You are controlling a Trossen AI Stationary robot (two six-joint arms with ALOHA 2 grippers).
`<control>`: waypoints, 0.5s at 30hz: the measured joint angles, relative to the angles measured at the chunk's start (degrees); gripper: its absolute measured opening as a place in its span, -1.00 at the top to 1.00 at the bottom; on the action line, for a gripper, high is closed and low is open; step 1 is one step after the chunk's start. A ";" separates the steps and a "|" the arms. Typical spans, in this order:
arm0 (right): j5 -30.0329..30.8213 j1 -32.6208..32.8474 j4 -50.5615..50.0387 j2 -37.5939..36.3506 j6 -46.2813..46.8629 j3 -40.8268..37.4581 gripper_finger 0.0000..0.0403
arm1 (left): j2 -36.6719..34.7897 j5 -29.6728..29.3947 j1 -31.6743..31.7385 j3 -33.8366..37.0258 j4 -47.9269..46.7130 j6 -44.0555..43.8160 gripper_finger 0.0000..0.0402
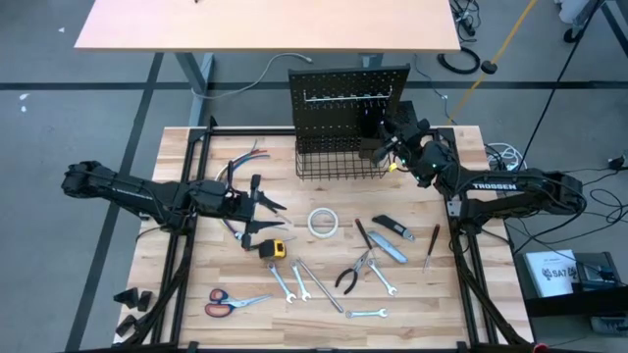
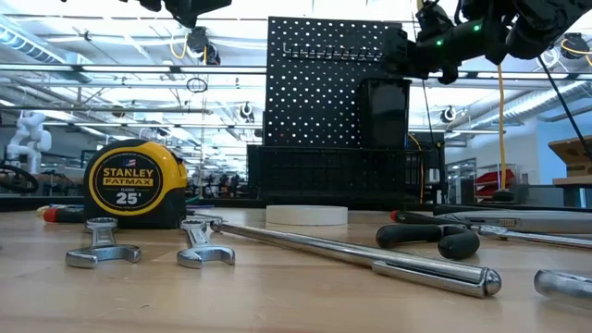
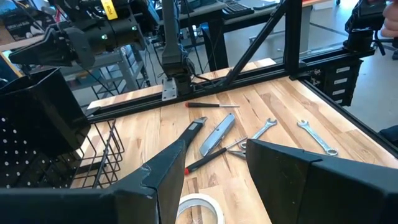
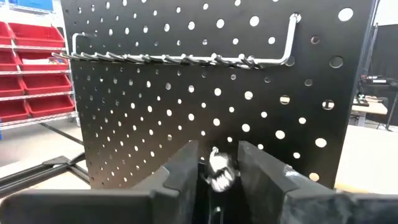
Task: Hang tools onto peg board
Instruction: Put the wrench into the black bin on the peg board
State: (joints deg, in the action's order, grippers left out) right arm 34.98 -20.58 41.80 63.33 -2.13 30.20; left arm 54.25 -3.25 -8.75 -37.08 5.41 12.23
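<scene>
Right gripper [image 4: 214, 171] at peg board [image 4: 186, 93], jaws parted around silver tool; hook rail [image 4: 180, 59] bare; tools [image 1: 334, 265] on table [image 1: 196, 167]; left gripper [image 1: 265, 216] jaws open, empty.

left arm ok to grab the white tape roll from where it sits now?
Probably yes. The left gripper hangs open over the table with the tape roll just ahead of its fingers, and nothing lies between them. The yellow tape measure sits off to one side, clear of that line.
</scene>
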 joint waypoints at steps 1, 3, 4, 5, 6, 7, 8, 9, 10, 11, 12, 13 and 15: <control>-0.02 0.00 0.05 0.00 -0.03 0.00 0.43 | -0.01 0.00 -0.01 0.00 -0.04 0.00 0.12; -0.02 0.02 0.09 0.00 -0.04 0.00 0.38 | 0.01 0.00 0.00 0.00 -0.31 0.00 0.12; -0.05 0.02 0.02 -0.07 -0.02 0.00 0.36 | 0.01 -0.02 0.00 0.00 -0.45 0.00 0.12; -0.15 0.02 -0.15 -0.19 -0.02 0.00 0.34 | -0.01 0.00 0.00 0.00 -0.58 -0.02 0.12; -0.33 0.02 -0.42 -0.39 -0.01 0.00 0.32 | 0.00 0.00 -0.01 0.00 -0.63 -0.02 0.12; -0.41 0.02 -0.52 -0.59 0.00 0.00 0.30 | 0.00 0.00 0.00 0.00 -0.73 -0.02 0.12; -0.52 0.03 -0.53 -0.84 0.00 0.00 0.28 | -0.01 -0.02 -0.01 0.00 -0.98 -0.04 0.12; -0.52 0.16 -0.57 -1.17 0.00 0.00 0.26 | -0.01 0.00 0.00 0.00 -1.29 -0.09 0.12; -0.52 0.38 -0.55 -1.56 0.00 0.00 0.24 | 0.01 0.00 0.00 0.00 -1.63 -0.15 0.12; -0.54 0.59 -0.56 -2.05 0.00 0.00 0.22 | 0.01 0.00 -0.01 0.00 -1.91 -0.15 0.12; -0.55 0.93 -0.55 -2.62 0.01 0.00 0.19 | 0.01 -0.02 -0.02 0.00 -1.92 -0.23 0.12; -0.77 1.44 -0.57 -3.27 0.34 0.00 0.17 | -0.01 0.00 0.00 0.00 -1.90 -0.45 0.12; -3.60 2.95 -1.13 -4.63 2.02 0.02 0.13 | 0.01 -0.02 0.00 0.00 -1.87 -1.26 0.12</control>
State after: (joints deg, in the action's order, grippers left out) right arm 31.38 -17.63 40.67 58.70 -0.11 30.22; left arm 54.26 -3.26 -8.75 -37.08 3.53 10.97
